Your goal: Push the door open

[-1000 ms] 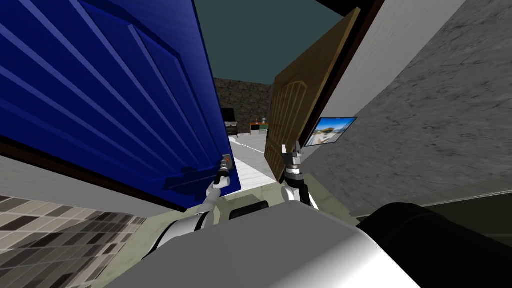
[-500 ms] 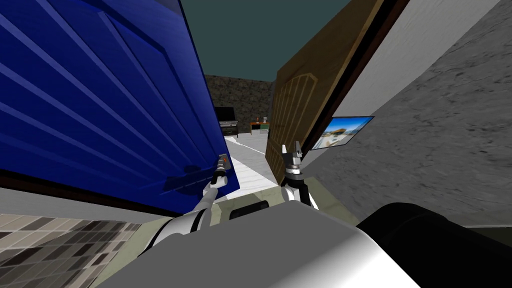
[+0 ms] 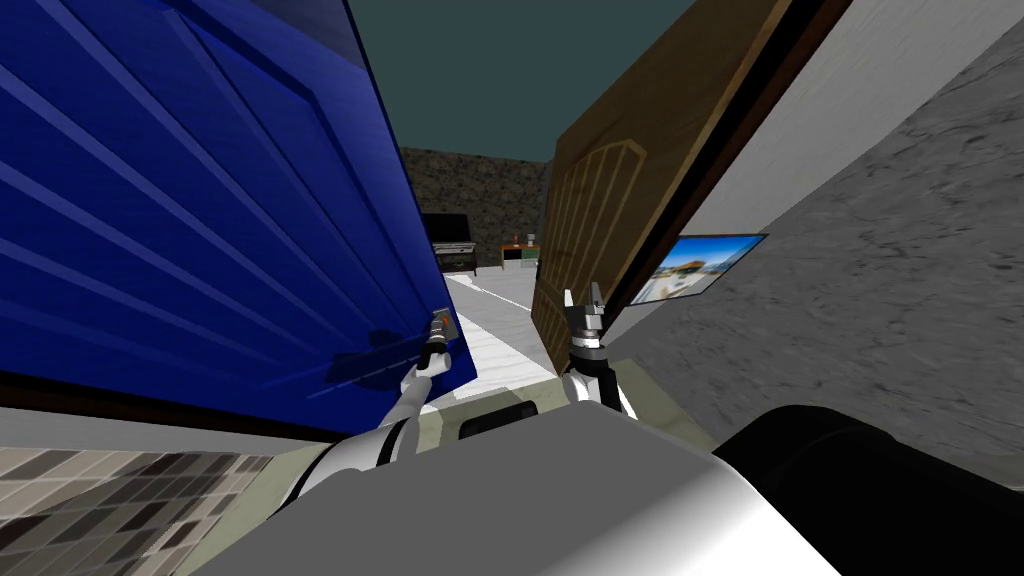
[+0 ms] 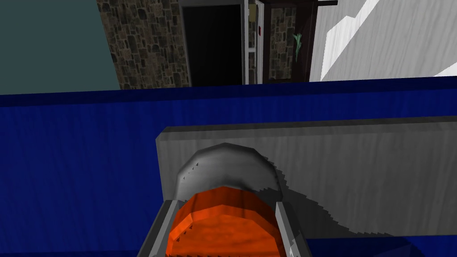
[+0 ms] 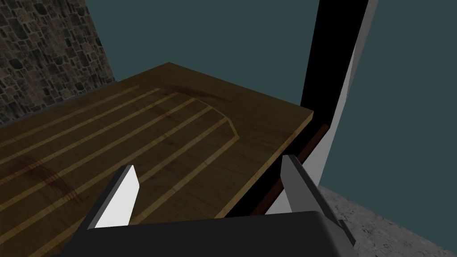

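**Left end effector (image 4: pixel 224 204) clamped on the knob (image 4: pixel 223 230) of the blue door (image 3: pixel 200 200).**
In the head view the blue door spans 9 to 12 o'clock, its free edge bordering an open gap onto a pale floor (image 3: pixel 500 345). The orange knob sits on a grey plate (image 4: pixel 348 169) near that edge, and both left fingers (image 4: pixel 288 225) press its sides. The right end effector (image 3: pixel 583 300) stands at 3 o'clock of the left one, well apart from it. Its fingers are spread wide and face a brown door (image 3: pixel 590 220), which rises at 1 o'clock.
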{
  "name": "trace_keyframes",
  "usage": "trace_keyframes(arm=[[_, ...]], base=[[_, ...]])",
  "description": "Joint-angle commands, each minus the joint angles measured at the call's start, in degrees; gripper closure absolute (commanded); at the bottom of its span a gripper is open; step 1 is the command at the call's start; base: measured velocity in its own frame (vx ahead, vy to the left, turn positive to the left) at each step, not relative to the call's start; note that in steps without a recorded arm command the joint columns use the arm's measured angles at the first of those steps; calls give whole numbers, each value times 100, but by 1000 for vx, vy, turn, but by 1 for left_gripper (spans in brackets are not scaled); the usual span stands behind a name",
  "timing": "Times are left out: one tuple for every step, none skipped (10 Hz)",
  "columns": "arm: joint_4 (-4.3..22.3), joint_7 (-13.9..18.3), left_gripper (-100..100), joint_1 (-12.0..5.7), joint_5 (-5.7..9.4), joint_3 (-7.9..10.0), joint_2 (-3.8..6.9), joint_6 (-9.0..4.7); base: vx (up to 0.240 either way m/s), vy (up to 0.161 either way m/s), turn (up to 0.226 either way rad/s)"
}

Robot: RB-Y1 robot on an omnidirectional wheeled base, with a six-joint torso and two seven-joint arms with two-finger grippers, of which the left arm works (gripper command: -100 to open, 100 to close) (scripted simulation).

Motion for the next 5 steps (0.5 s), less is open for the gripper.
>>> trace_keyframes(arm=[[-136,-88,100,65,55,183,84,30],[-136,-98,100,68,68,216,100,30],[-136,-98,100,68,68,216,100,30],[-136,-98,100,68,68,216,100,30],[-136,-98,100,68,68,216,100,30]], base=[[175,-82,68],[184,-94,82],[122,-47,59],[43,3,-5],[3,16,-32]])
